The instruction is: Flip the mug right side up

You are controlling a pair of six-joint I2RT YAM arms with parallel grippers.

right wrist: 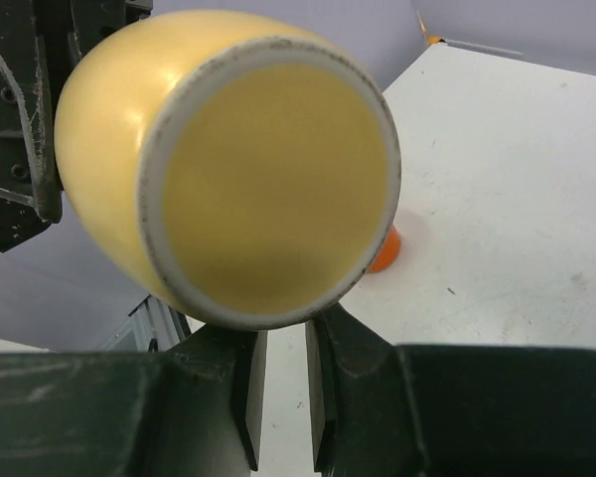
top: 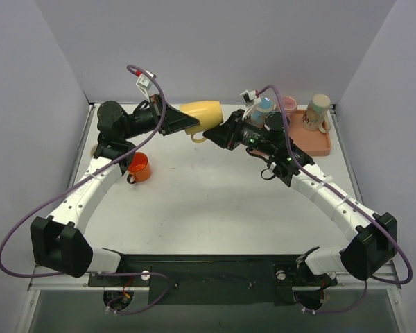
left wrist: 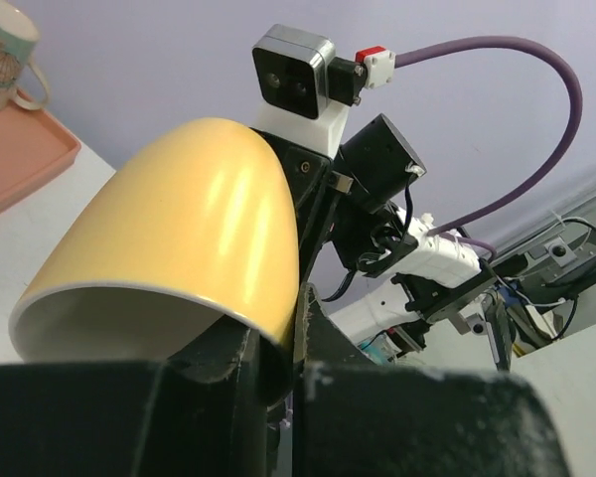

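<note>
Bright, even overhead light, with only soft, faint shadows on the table (top: 215, 201) beneath the yellow mug (top: 201, 114). In the left wrist view, broad glare streaks run along the mug's side. Below the mug, both wrist views show a dark, blurred foreground.

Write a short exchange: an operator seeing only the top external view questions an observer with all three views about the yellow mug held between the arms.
Operator: Does the left gripper actually hold the yellow mug?
Observer: Yes. Its wrist view shows the rim wall pinched between its fingers.
Operator: Which end faces the right gripper?
Observer: The base; its unglazed ring fills that wrist view.
Operator: Is the handle gripped?
Observer: Cannot tell; the right fingers sit nearly together under the mug, handle hidden.
</note>
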